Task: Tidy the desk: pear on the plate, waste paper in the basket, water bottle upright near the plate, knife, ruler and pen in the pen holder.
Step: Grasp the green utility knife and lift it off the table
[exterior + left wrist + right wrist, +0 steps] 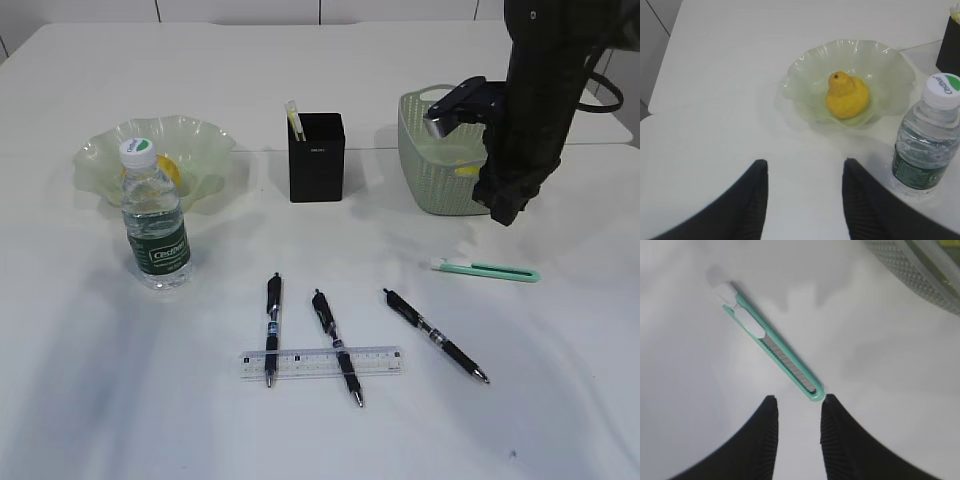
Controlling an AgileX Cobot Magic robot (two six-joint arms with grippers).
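The white worktop (100, 400) carries everything. The plate (890, 65) lies ahead of the left gripper (805, 200) with the pear (847, 95) inside, and the water bottle (932, 137) stands upright to its front right. This gripper is half open and empty. The basket (430, 165) stands just ahead of the right arm. The right gripper (797, 440) hangs above the worktop with its jaws a little apart, holding nothing. The knife (772, 347) lies directly ahead of it, the near end almost between the fingertips, the long axis running away to the front left. I judge the right arm is clearly nearer for this pick.
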